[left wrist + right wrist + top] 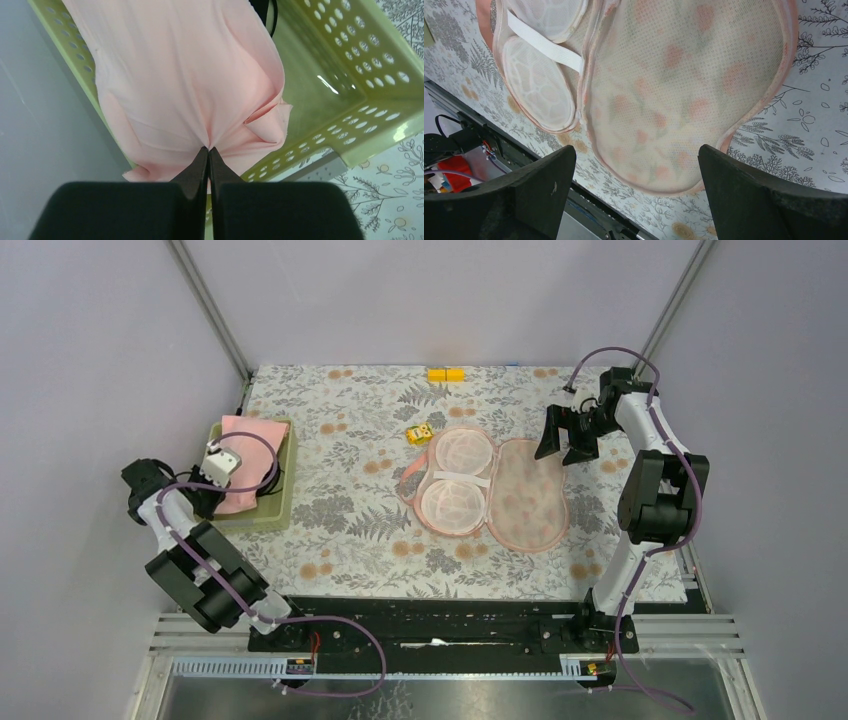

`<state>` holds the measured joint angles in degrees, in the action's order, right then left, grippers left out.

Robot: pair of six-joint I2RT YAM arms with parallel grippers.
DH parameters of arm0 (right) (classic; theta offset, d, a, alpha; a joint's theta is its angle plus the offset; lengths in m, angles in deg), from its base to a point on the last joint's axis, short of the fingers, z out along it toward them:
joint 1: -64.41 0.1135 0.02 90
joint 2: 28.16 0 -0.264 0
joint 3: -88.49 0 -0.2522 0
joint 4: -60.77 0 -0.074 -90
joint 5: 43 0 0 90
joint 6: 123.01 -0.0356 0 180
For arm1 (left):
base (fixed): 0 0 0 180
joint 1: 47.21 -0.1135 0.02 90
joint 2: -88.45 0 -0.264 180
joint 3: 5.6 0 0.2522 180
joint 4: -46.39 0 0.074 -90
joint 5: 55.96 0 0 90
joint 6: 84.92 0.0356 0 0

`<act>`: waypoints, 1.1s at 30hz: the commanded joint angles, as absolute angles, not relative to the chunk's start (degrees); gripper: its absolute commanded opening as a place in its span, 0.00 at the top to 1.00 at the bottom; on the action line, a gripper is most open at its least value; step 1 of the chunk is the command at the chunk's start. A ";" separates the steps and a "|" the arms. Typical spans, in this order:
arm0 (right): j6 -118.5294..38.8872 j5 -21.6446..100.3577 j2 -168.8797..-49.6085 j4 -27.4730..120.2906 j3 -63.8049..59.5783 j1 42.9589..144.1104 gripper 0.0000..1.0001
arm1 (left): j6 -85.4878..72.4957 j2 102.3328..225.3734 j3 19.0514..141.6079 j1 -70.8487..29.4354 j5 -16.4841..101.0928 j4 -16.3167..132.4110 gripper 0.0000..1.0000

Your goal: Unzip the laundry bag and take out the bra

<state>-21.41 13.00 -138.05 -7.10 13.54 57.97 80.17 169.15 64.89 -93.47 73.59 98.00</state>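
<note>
The laundry bag [530, 498] lies unzipped and spread flat mid-table, its printed half to the right. Its left half [458, 480] shows two white mesh round cups under a white strap. The right wrist view shows the bag [684, 75] from above. The bra [240, 435], plain pale pink, lies in the pale green basket [285, 505] at the left. My left gripper [222, 475] is over the basket, shut on a pinch of the bra [185, 75], with its tips [209, 148] in gathered folds. My right gripper [565, 452] is open and empty above the bag's right edge, and the right wrist view also shows it [636, 155].
A black garment [270, 10] lies in the basket [350, 75] beside the bra. A small yellow object [419, 434] sits just left of the bag. A yellow block [447, 374] lies at the table's far edge. The black front rail [589, 210] runs along the near edge.
</note>
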 commanded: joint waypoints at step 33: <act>-18.42 15.37 -134.07 -8.32 6.56 57.12 0.00 | 52.53 162.44 79.71 -82.62 79.28 96.99 0.30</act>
<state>-20.12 14.07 -137.94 -7.54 8.31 57.84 65.18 165.85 76.58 -88.46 77.59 102.37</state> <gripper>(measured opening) 0.994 0.703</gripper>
